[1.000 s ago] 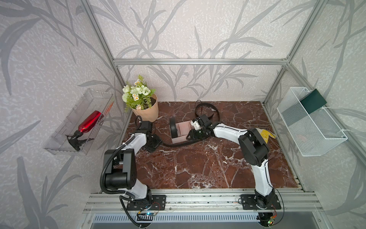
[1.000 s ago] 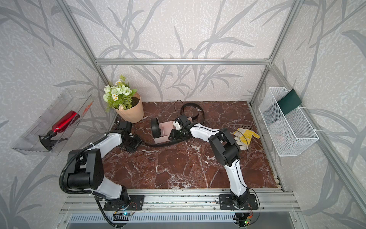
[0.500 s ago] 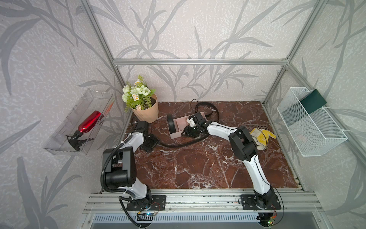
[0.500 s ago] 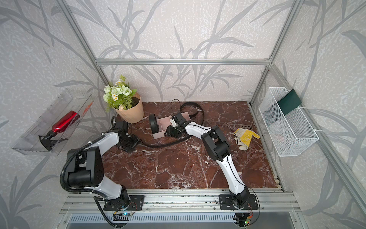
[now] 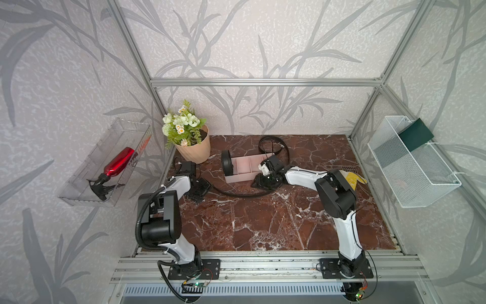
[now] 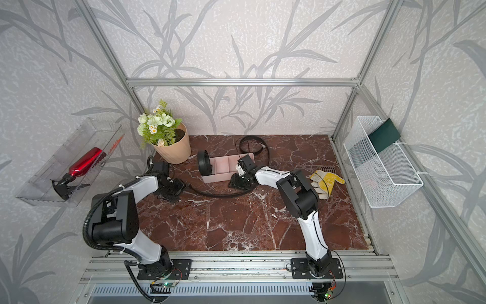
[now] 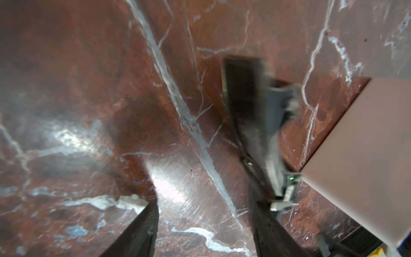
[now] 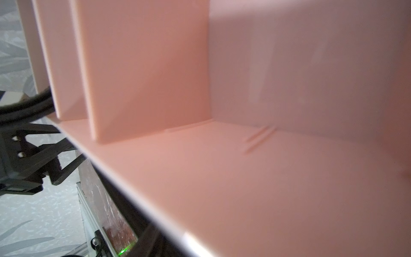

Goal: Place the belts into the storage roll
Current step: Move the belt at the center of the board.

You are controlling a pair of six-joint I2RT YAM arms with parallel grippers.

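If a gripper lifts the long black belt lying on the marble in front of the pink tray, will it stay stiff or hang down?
The belt lies in a loose curve, so it would probably sag. Its thin strap might slip sideways on the glossy table.

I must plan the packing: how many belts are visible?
2. One coiled belt stands at the storage roll's left end; one loose belt curves from behind it to the table in front. More may be hidden.

Right gripper (image 5: 267, 181) fingertips hidden under gripper at storage roll's right end in both top views. Right gripper smeared by blur in left wrist view; buckle undiscernible.
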